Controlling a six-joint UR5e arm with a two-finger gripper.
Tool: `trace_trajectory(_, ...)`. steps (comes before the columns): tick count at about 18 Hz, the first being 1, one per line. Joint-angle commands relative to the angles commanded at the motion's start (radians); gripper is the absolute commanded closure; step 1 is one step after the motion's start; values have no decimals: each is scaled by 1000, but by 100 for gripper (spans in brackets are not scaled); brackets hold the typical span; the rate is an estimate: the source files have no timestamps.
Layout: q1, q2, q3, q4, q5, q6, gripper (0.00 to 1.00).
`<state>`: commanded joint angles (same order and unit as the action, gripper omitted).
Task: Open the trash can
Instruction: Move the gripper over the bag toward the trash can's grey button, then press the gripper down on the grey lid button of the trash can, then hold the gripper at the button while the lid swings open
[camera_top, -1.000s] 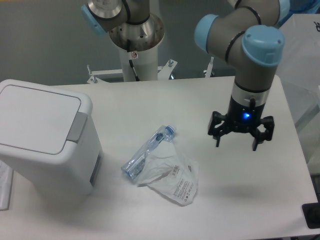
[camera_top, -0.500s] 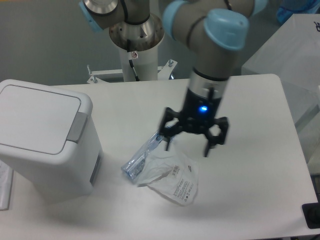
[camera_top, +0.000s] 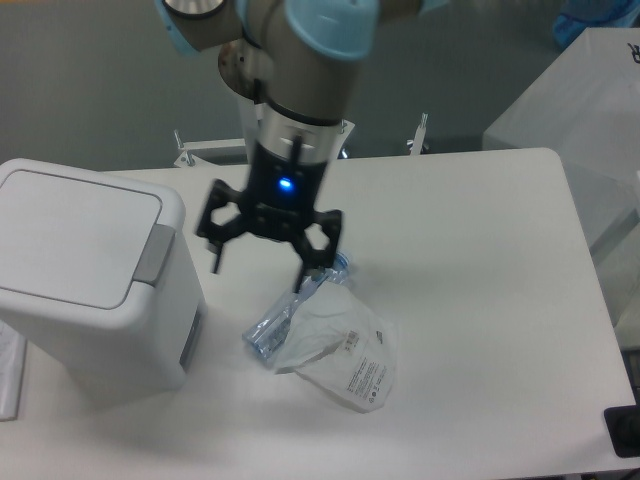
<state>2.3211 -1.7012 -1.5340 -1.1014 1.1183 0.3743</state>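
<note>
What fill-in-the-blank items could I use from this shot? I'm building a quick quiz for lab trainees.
1. The lid of the trash can is ____.
2. The gripper has its jaws ____ and holds nothing.
3. The grey push-button tab sits on the side of the lid facing the ____.
4. The crushed plastic bottle lies beside a white ____.

Missing words: closed; open; gripper; bag

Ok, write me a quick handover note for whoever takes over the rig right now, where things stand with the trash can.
End effector: open, empty, in the air just right of the trash can, above the table.
Trash can: on the table's left side, lid flat and closed, grey push-button tab on its right edge untouched.
Also there: a crushed plastic bottle and a white packet beside the can.
Done: nothing on the can itself.
Left: reach the tab, press it, get the lid open.
</note>
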Motion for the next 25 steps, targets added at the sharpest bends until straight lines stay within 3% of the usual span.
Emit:
trace_trajectory(7,-9,-29,-12,9,-3,6,0)
trace_trajectory(25,-11,-11,-44,8,-2,-26,0)
